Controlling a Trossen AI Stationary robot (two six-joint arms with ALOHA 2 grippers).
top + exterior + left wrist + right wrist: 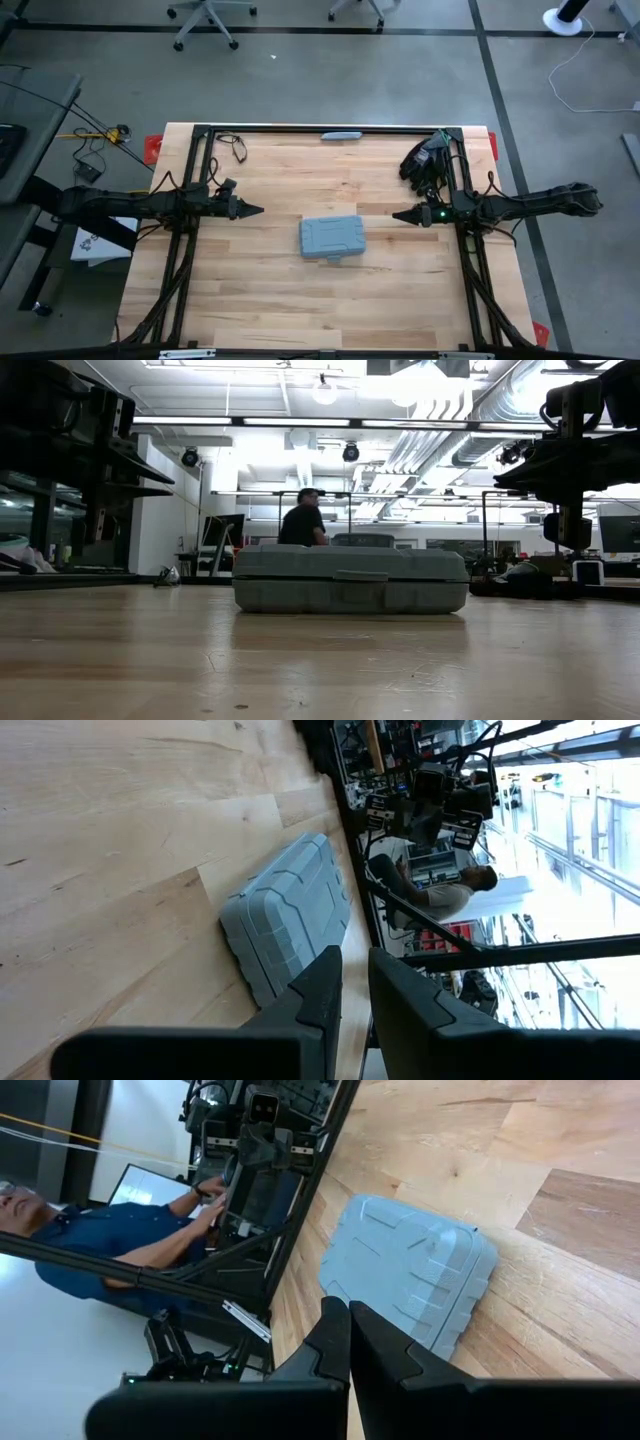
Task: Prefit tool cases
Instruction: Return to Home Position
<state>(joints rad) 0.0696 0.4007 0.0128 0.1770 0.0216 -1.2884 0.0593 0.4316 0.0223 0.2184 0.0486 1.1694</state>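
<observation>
Between both arms on the surface (pixel 250 310) lies the closed tool case (pixel 333 238), long axis pointing claw to claw, left claw (pixel 258 210) slightly apart, right claw (pixel 398 214) together, roughly equally near.

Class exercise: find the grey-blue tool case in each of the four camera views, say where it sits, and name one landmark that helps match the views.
High view: the tool case lies shut at table centre, between both arms.
Low view: tool case mid-picture, flat on the wood.
Left wrist view: tool case centre, beyond the left gripper.
Right wrist view: tool case right of centre, beyond the right gripper.
Shared landmark: the wooden table.
</observation>
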